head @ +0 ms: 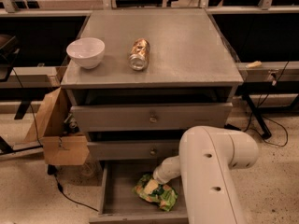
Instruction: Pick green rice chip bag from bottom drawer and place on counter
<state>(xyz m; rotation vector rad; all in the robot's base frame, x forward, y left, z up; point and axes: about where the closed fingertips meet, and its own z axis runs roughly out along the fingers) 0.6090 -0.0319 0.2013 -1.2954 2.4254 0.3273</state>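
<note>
The green rice chip bag lies crumpled in the open bottom drawer, near the drawer's middle. My white arm reaches down from the lower right into the drawer. The gripper sits at the end of the wrist, right over the bag's upper left part and touching or nearly touching it. A tan gripper finger shows against the bag. The grey counter tops the cabinet above.
A white bowl and a crushed metallic can lie on the counter's left half. Two knobbed upper drawers are closed. A cardboard box and a cable sit left of the cabinet. My arm's big link fills the lower right.
</note>
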